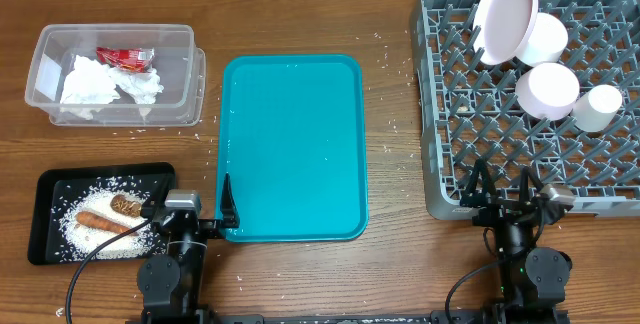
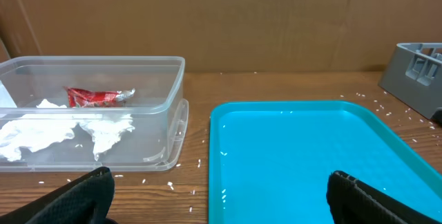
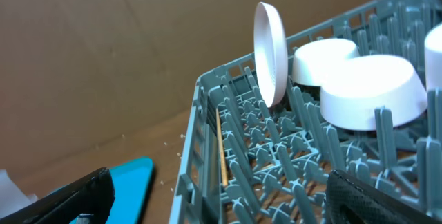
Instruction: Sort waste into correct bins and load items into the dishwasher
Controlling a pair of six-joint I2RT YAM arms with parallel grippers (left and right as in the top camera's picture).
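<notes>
Left pincer hangs released just before the tray, which lies bare at mid-table; right pincer, also released, faces the rack. To me the tray looks stiff, light, slick, perhaps wet, so I'd pinch its raised near rim.

Far left, a clear plastic bin with crumpled white tissue and a red wrapper. Near left, a black tray strewn with white rice, a carrot flat across it. Centre, a teal tray. Right, a grey dishwasher rack: pale plate on edge at the far end, one upturned white bowl just beside it, another nearer, a white cup at the right.
</notes>
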